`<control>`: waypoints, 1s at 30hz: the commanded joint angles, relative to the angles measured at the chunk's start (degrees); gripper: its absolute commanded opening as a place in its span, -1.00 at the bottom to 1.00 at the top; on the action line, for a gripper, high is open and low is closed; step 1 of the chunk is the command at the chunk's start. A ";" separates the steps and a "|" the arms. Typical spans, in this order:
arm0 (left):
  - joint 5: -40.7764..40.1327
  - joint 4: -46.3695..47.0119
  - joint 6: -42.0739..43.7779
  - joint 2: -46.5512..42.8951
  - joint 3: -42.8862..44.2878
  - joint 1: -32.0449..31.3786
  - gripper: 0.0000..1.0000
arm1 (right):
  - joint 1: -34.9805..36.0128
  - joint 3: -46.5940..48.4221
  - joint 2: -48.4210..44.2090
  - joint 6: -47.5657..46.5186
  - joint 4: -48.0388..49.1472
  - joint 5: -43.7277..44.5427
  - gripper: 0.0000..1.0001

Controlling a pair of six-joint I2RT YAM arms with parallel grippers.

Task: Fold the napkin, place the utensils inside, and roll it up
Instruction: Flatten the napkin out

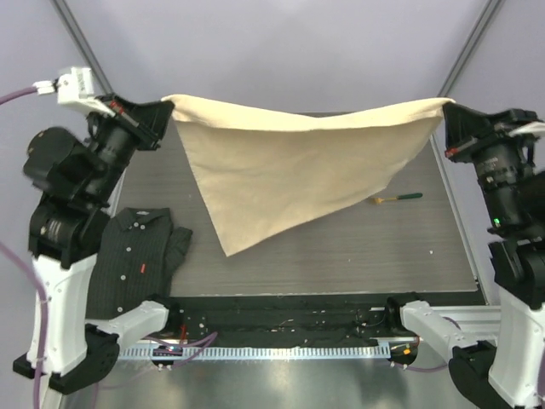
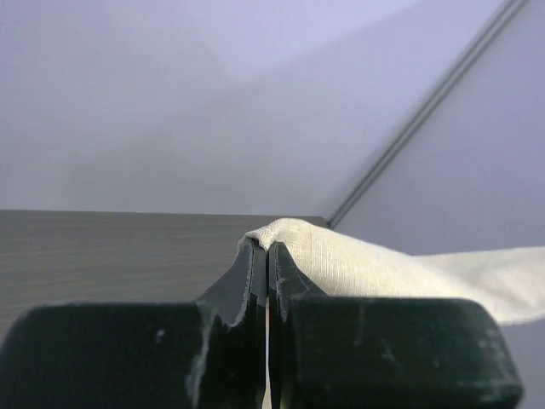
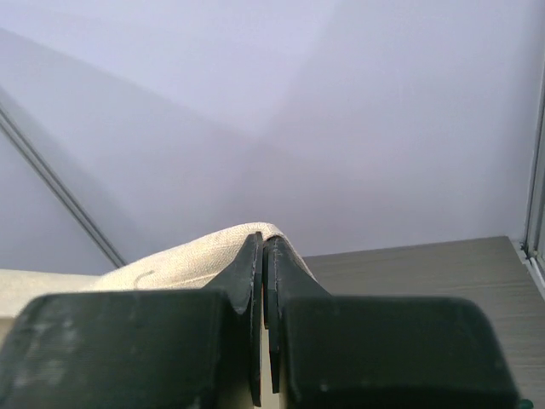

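A beige woven napkin (image 1: pixel 289 162) hangs stretched across the upper half of the top view. The left pincer (image 1: pixel 166 111), at the upper left, is clenched on one corner, and the right pincer (image 1: pixel 449 115), at the upper right, is clenched on the opposite one. The top edge runs nearly taut between them, with a shallow sag. Below it the soft cloth drapes into a triangle whose point falls left of centre over the grey, wood-grained bench (image 1: pixel 358 256); whether the tip touches the surface cannot be told.

A slender utensil (image 1: pixel 396 198), with a green handle and a yellowish end, lies flat at centre right, just beyond the cloth's sloping right edge. Bare bench spreads beneath it toward the lower right. A dark button-front shirt (image 1: pixel 140 256) lies folded over the bench's left edge at lower left.

Each wrist view shows the black jaws pressed together, with coarse-weave fabric (image 2: pixel 358 264) (image 3: pixel 187 260) bunched over their tips.
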 commanded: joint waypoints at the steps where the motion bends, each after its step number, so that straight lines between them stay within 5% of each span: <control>1: 7.82 -2.00 0.87 11.71 -0.96 6.48 -0.99 | -0.23 -4.31 11.49 -2.12 0.95 0.22 -0.99; 10: 16.11 7.32 -2.47 32.19 3.60 14.75 -0.99 | -2.87 -2.04 30.66 -2.39 13.77 -2.93 -0.99; 15: 19.36 6.46 -3.09 42.47 19.47 16.69 -1.00 | -5.07 13.50 45.50 0.60 15.46 -8.39 -0.99; 21: 20.94 6.18 -2.82 43.38 29.36 17.57 -1.00 | -5.25 24.33 49.31 1.22 15.03 -11.12 -0.99; 26: 22.09 6.18 -1.16 35.32 17.44 17.83 -1.00 | -5.33 14.96 40.71 1.22 15.46 -11.56 -0.99; 30: 21.56 8.03 -0.01 24.24 -2.85 17.83 -1.00 | -5.33 -7.79 29.21 2.71 16.52 -10.77 -0.98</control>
